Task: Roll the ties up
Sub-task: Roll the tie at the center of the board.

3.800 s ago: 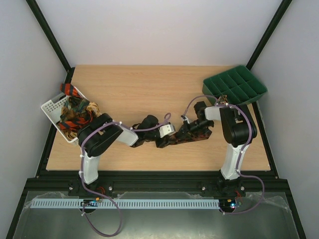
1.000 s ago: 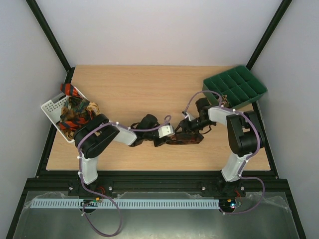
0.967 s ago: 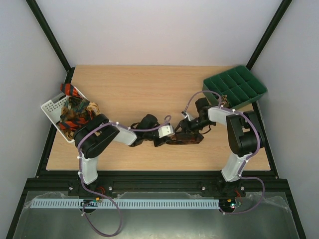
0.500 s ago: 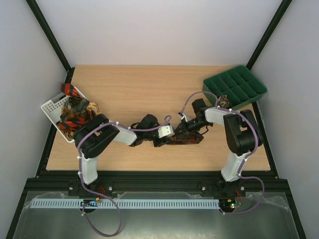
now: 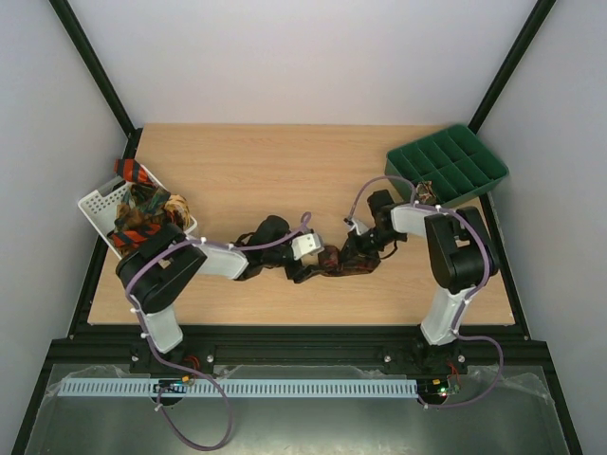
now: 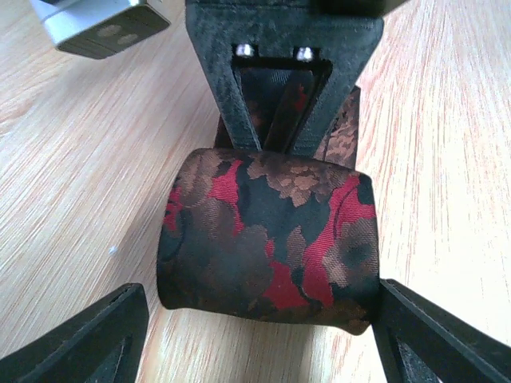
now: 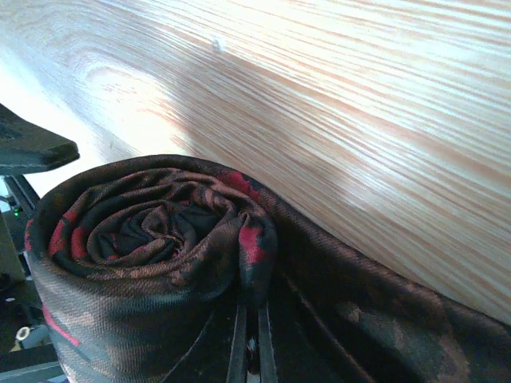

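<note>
A dark brown tie (image 6: 267,239) with red and tan flowers lies partly rolled at mid-table (image 5: 343,264). My left gripper (image 6: 262,295) is open; its black fingers (image 6: 88,343) stand on either side of the roll. In the right wrist view the roll's spiral end (image 7: 152,231) sits just above my right gripper (image 7: 249,351), whose thin fingers are shut on the tie's fabric. The unrolled tail (image 7: 383,311) runs off to the right. From above, the left gripper (image 5: 319,258) and the right gripper (image 5: 360,248) meet at the roll. Other ties (image 5: 142,216) fill the basket.
A white slotted basket (image 5: 95,203) stands at the table's left edge. A green compartment tray (image 5: 446,163) is tilted at the back right, close behind the right arm. My right gripper's black body (image 6: 283,48) faces the left wrist camera.
My left gripper has opened around the roll and its arm has swung left. The right gripper has shut on the tie.
</note>
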Robot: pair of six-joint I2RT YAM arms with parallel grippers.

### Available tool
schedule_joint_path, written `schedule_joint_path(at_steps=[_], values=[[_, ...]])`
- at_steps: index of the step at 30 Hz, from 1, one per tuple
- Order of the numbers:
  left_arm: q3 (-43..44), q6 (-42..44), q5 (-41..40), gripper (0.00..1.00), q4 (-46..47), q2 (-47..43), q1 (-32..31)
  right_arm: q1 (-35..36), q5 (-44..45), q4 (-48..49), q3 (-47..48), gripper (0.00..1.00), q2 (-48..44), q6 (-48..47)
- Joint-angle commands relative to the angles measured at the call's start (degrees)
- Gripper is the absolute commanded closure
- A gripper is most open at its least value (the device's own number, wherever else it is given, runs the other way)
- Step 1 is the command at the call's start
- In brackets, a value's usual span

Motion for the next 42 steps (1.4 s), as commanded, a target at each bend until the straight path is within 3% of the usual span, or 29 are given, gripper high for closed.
schedule_joint_path(at_steps=[1,7,17,22,25,27,29,36,42], values=[[-3.3,-3.6,1.8,0.20,2.3,-3.5,1.9,3.2,10.8,-1.8,0.4,0.99,4.8,-0.6],[-5.4,-1.6,3.0,0.18,2.6,-4.8,2.3,4.8,10.7,-1.7,4.2,0.99,9.4,-0.8],[2.4,3.6,3.9,0.20,4.7,5.6,2.3,4.8,8.5,-0.4,2.5,0.99,9.6,-2.0],[5.2,3.8,6.5,0.30,3.4,7.8,1.8,4.8,8.3,0.1,2.7,0.99,10.2,-2.7],[4.6,3.9,7.3,0.47,2.2,7.8,1.4,4.9,8.3,0.2,2.9,0.98,10.5,-2.6],[3.8,4.4,5.4,0.58,0.5,7.4,1.0,4.8,8.1,-0.9,3.7,0.94,10.0,-2.9],[2.2,5.3,2.8,0.63,-0.6,6.7,0.8,4.5,7.4,-2.5,4.4,0.88,8.5,-3.4],[-1.5,7.7,-1.3,0.66,-4.2,5.4,0.6,2.5,-1.2,-9.4,7.5,0.58,1.0,-3.0],[-0.6,7.9,-2.4,0.65,-5.0,6.2,0.4,3.0,-8.1,-9.0,5.9,0.50,-1.9,-0.1]])
